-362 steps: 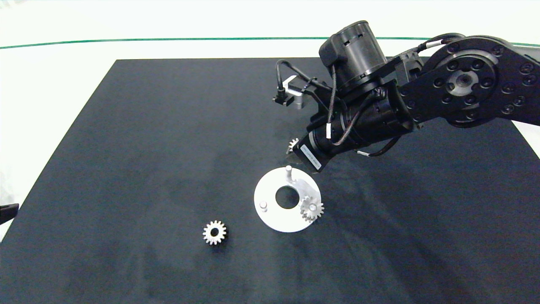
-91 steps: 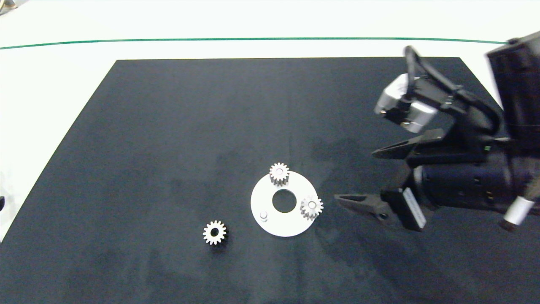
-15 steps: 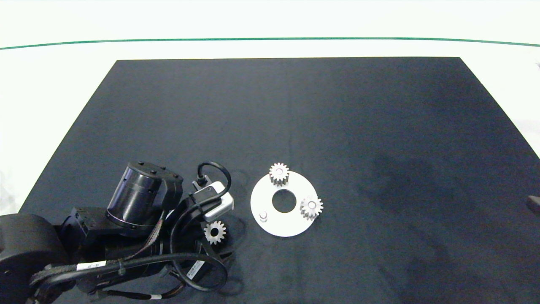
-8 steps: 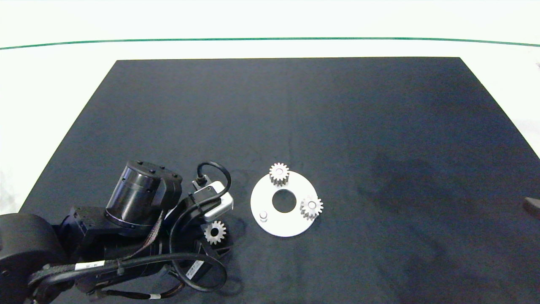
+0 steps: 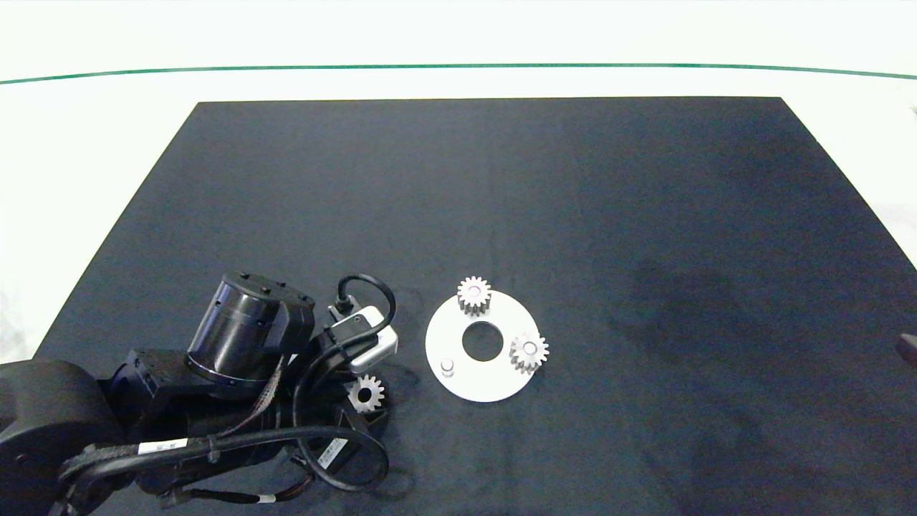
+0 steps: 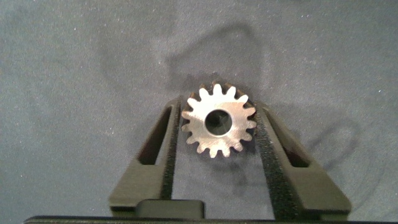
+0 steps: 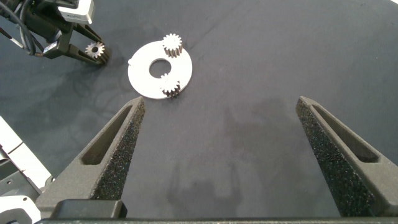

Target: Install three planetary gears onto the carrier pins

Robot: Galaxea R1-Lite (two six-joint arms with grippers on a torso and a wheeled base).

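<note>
Two silver planetary gears sit on carrier pins of the white disc [image 5: 443,335]: one at the far side [image 5: 473,294], one at the right [image 5: 529,350]. The near-left pin [image 5: 448,367] stands bare. A third gear [image 5: 366,393] lies left of the disc on the black mat. My left gripper [image 6: 217,113] is shut on this gear [image 6: 217,120], one finger [image 6: 171,134] pressing its teeth on each side. My right gripper [image 7: 221,102] hangs open well to the right of the disc [image 7: 143,70], holding nothing.
The black mat [image 5: 501,179] covers most of the white table. My left arm [image 5: 236,344] fills the near-left corner. Only a sliver of the right gripper [image 5: 908,347] shows at the head view's right edge.
The right arm set the second gear on the far pin and withdrew to the right. The left arm came in, and in the last second its fingers closed onto the loose gear.
</note>
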